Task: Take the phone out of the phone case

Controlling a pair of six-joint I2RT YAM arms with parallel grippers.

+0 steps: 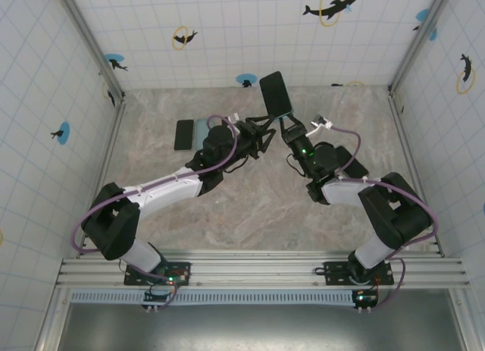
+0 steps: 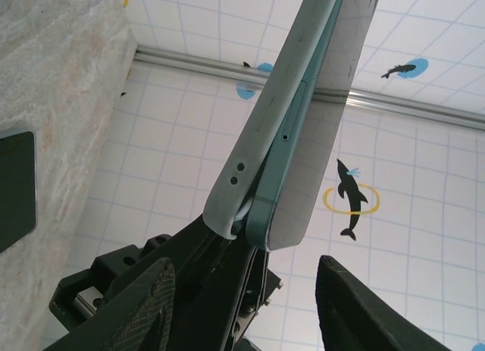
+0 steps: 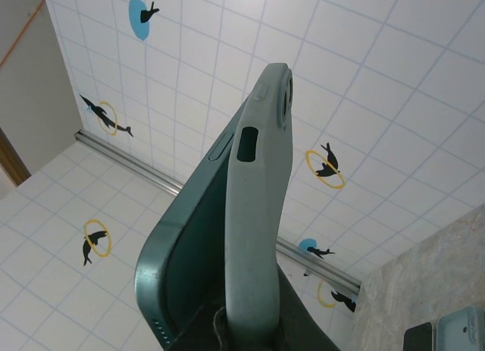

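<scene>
A teal phone [image 1: 274, 93] stands tilted above the back middle of the table, partly inside its pale grey-green phone case [image 3: 261, 199]. In the right wrist view the case bows away from the phone [image 3: 186, 245], whose lower corner is free. My right gripper [image 1: 288, 125] is shut on the case's lower end. My left gripper [image 2: 242, 298] is just left of it, open. Its two fingers [image 2: 140, 305] stand apart below the phone [image 2: 292, 139] and the peeled case corner [image 2: 242, 177], touching neither.
A black phone [image 1: 184, 134] lies flat on the table at the back left, with a light-blue case [image 1: 201, 128] beside it. Tiled walls enclose the table on three sides. Both forearms cross the middle of the table.
</scene>
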